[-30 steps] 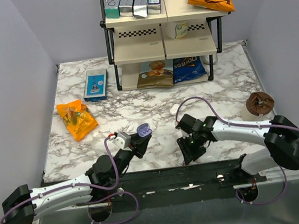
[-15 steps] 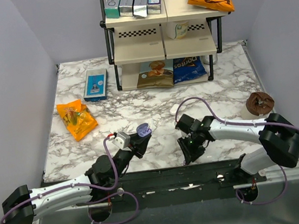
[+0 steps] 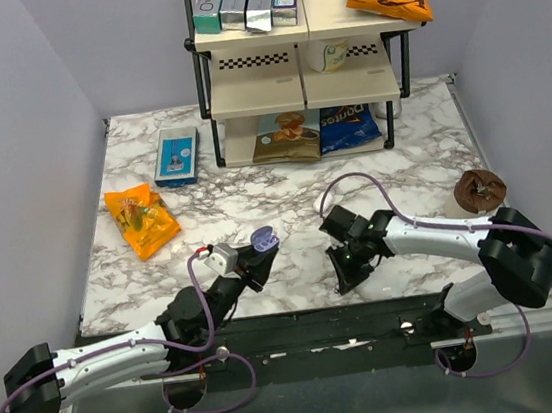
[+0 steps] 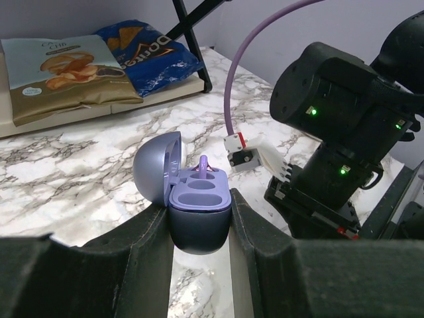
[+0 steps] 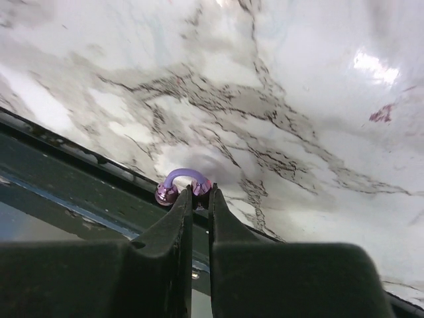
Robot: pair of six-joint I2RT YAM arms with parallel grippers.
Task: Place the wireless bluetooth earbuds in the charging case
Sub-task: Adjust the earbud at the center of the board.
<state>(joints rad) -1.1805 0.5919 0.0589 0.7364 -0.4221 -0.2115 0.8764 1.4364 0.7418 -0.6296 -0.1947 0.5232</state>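
Case (image 4: 197,225) — round glossy lavender-blue, clamped open by your left gripper (image 4: 199,207) — awaits the tiny lavender earbud (image 5: 180,177) your right gripper (image 5: 200,194) pinches, three o'clock.

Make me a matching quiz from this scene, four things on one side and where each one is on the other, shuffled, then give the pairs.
Things:
1. charging case
2. earbud
3. orange snack bag
4. blue chip bag

Places:
A. on the bottom shelf of the rack
B. pinched in the right gripper
C. lying on the left side of the table
D. held, lid open, in the left gripper

Pairs: 1-D, 2-B, 3-C, 4-A
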